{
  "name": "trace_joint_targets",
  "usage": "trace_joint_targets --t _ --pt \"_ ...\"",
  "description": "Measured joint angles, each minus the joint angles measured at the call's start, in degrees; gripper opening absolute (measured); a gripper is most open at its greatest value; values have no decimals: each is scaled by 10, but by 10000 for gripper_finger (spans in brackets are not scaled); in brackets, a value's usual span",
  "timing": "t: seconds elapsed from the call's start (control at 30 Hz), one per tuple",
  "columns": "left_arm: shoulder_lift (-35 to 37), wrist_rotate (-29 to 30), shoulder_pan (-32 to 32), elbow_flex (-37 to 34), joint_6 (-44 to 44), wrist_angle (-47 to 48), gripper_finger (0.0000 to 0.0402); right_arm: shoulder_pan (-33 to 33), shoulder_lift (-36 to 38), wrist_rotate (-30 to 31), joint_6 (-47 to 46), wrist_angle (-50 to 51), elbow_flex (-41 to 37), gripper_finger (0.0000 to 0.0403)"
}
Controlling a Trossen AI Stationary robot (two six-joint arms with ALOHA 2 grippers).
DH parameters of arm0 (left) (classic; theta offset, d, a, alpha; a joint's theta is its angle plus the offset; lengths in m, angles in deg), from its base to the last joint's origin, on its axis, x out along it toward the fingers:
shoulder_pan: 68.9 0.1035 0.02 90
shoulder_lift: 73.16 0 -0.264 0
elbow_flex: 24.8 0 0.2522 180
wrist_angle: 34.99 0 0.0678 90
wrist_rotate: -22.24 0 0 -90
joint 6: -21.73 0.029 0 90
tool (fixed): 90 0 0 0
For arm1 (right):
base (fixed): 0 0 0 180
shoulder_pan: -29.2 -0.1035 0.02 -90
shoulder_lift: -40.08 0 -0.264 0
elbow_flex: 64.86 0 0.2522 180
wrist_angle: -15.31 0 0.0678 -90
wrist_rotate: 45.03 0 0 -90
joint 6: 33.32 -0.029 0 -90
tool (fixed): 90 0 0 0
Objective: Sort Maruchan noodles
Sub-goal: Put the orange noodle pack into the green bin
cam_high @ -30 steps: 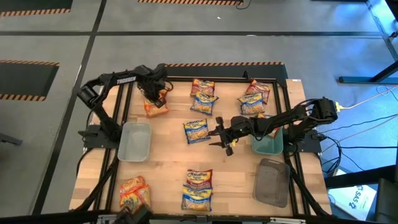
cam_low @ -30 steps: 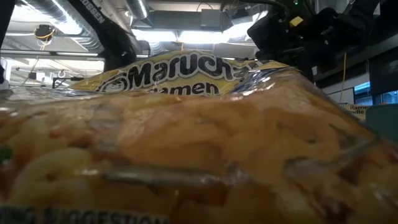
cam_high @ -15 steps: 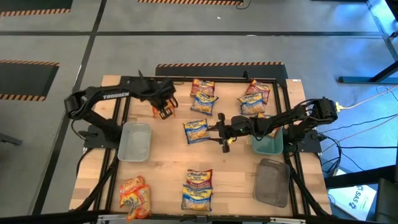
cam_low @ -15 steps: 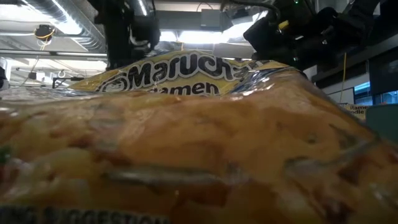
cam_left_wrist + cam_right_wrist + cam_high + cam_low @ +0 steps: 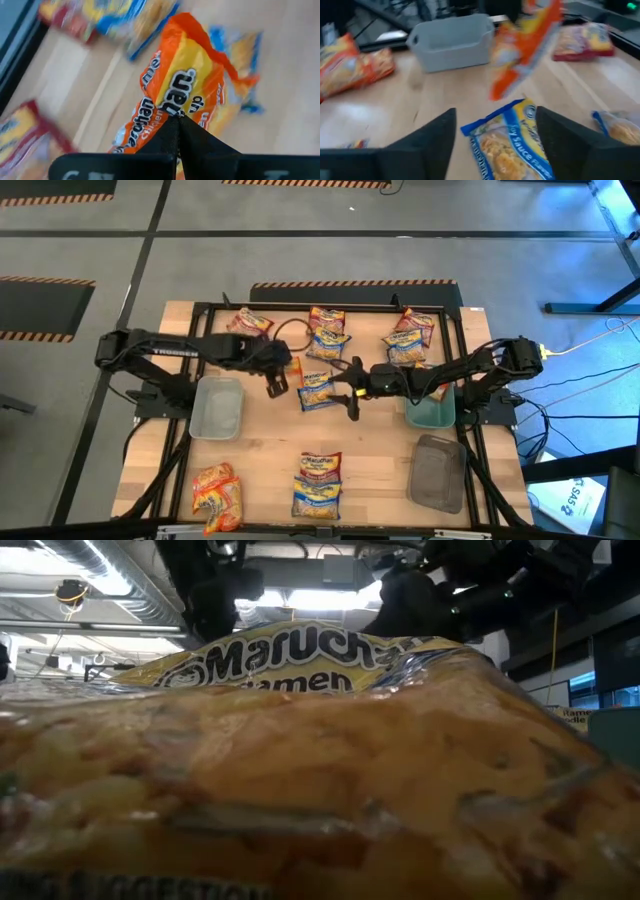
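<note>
My left gripper (image 5: 275, 383) reaches in from the left to the table's middle, shut on an orange-red noodle packet (image 5: 175, 75), which also shows in the high view (image 5: 292, 368) and the right wrist view (image 5: 525, 45). Just to its right a blue-and-yellow packet (image 5: 315, 390) lies flat on the wood. My right gripper (image 5: 350, 390) is open at that packet's right end, with one finger on either side of the packet (image 5: 512, 145) and above it. Further packets lie at the far edge (image 5: 325, 332) and the near edge (image 5: 318, 480). My left gripper pinches the orange-red packet's crinkled wrapper (image 5: 172, 107) between its two shut fingertips (image 5: 177, 132). The fingers slant down from the table's left. The packet is lifted clear of the wood and hangs tilted and crumpled beyond the fingertips.
A clear tray (image 5: 217, 406) stands at the left, a teal tray (image 5: 430, 412) under the right arm and a grey tray (image 5: 438, 472) near right. Packets lie at the far left (image 5: 250, 322), far right (image 5: 408, 335) and near left (image 5: 215, 490). One packet (image 5: 300, 770) fills the low view.
My left gripper has swung from the table's far left corner toward the middle, staying shut, and has carried the orange-red packet off the wood to beside the blue-and-yellow packet. My right gripper has rolled about its own axis and moved slightly up and toward the far side.
</note>
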Motion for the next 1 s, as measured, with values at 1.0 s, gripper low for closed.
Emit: trace_joint_targets --t 1.0 --pt "-5 65 -81 0 16 -210 0 0 -54 19 -100 -24 52 330"
